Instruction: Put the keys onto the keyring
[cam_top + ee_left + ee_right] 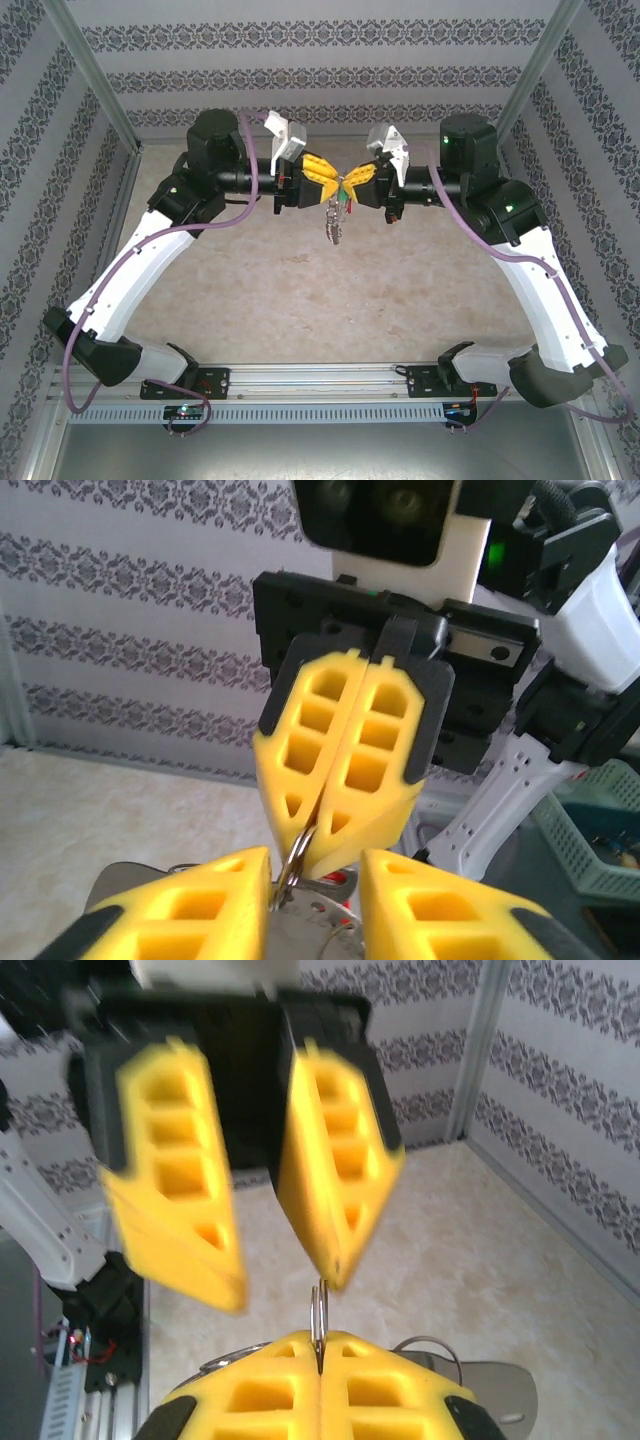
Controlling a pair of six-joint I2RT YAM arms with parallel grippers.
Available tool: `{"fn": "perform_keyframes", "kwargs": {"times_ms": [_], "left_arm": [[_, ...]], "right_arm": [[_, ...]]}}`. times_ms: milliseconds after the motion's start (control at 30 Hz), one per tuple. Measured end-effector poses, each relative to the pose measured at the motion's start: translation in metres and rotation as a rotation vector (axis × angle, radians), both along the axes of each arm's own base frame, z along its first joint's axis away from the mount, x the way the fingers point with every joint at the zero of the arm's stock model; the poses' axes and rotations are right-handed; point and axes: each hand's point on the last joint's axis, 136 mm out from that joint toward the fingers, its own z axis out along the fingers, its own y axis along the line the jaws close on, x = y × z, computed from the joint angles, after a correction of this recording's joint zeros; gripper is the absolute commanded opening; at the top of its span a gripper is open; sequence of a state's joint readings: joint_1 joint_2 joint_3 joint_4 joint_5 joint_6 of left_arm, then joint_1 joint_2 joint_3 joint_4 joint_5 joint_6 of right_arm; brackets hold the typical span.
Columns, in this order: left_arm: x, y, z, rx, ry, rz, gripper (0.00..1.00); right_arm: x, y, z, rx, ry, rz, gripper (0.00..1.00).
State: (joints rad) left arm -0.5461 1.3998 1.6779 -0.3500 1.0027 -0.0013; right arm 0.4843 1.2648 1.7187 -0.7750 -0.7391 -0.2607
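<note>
Silvery keyring (333, 220) hangs straight down, long axis vertical, pinched by the right claw (318, 1350); left claw (315, 862) stands parted.

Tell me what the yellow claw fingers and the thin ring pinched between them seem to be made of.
Fingers: likely plastic, matte yellow, moulded with open rectangular pockets, perhaps printed. Ring: metal by its look, a thin silvery wire with a bright glint along the edge.

We see matt yellow plastic fingers (340, 750), a thin shiny metal ring (318, 1320), a smooth matt mottled tabletop (400, 290) and glossy white plastic arm shells (140, 272).
</note>
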Motion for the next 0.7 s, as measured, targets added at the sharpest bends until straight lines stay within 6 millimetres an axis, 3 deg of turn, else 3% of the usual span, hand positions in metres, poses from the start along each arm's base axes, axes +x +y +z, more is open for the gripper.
{"fn": "perform_keyframes", "kwargs": {"times_ms": [167,433,700], "left_arm": [[-0.002,0.003,0.009,0.081,-0.094,0.037,0.32],[0.009,-0.003,-0.031,0.254,-0.102,0.086,0.32],[0.013,-0.001,-0.038,0.287,-0.116,0.101,0.32]], "right_arm": [[0.007,0.003,-0.016,-0.101,-0.022,-0.023,0.0],[0.008,0.002,-0.028,-0.177,-0.042,-0.022,0.0],[-0.001,0.004,-0.032,-0.204,-0.045,0.011,0.0]]}}
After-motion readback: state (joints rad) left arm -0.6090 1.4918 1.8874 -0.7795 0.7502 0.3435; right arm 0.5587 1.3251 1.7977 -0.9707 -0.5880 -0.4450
